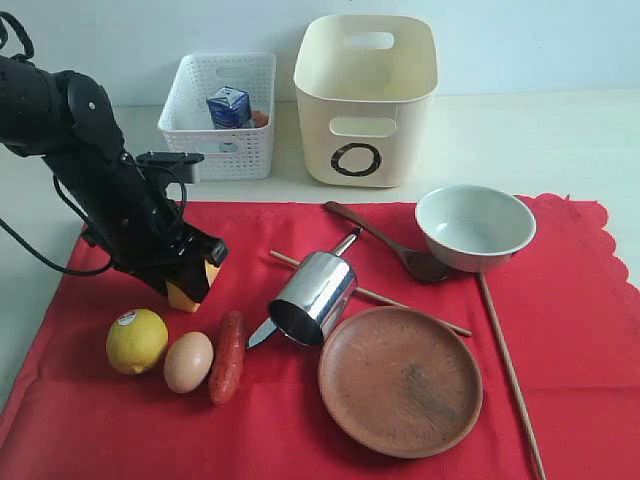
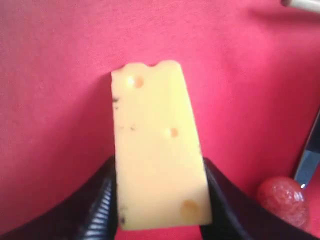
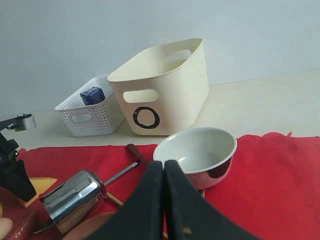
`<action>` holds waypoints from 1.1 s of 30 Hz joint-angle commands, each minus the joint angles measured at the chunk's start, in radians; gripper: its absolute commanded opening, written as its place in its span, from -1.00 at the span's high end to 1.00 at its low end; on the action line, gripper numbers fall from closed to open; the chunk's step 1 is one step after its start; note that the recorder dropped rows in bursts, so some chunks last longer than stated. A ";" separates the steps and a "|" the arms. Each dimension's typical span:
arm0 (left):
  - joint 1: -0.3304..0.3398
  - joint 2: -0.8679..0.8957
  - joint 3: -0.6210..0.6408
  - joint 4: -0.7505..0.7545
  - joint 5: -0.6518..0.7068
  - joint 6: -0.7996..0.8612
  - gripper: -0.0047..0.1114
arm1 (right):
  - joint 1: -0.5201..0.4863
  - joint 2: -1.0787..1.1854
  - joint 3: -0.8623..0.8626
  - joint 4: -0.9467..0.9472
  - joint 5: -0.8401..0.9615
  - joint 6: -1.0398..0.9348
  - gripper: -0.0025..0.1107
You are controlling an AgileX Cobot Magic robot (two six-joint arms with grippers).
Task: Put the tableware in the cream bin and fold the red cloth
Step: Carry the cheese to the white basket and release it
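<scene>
Cheese (image 2: 155, 140) pinched in L gripper (image 2: 159, 200) | R gripper (image 3: 164, 167) jaws together

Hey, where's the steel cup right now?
In the exterior view the steel cup lies on its side on the red cloth, about mid-scene, just beyond the left rim of the brown plate, with the sausage to its left.

Exterior view: from high up on the near side, looking down over the whole red cloth (image 1: 580, 340) toward the cream bin (image 1: 365, 100) at the back.

Left wrist view: very close, looking down past the left fingers (image 2: 95, 210) at the cheese (image 2: 157, 150).

Right wrist view: low and near, looking over the right fingers (image 3: 145, 210) toward the same bin.

Shared with the exterior view: bowl (image 1: 475, 225), steel cup (image 1: 315, 295).
</scene>
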 commanded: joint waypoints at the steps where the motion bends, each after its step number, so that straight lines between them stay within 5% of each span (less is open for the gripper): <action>1: -0.005 -0.010 -0.014 -0.008 -0.001 -0.002 0.92 | 0.000 -0.007 0.005 -0.001 -0.005 -0.006 0.96; 9: -0.003 -0.051 -0.205 -0.004 0.222 -0.002 0.92 | 0.000 -0.007 0.005 -0.001 -0.005 -0.006 0.96; 17: -0.003 -0.089 -0.349 0.114 0.189 0.051 0.92 | 0.000 -0.007 0.005 -0.001 -0.005 -0.006 0.96; 33: -0.003 0.009 -0.363 0.176 -0.493 0.046 0.92 | 0.000 -0.007 0.005 -0.001 -0.005 -0.006 0.96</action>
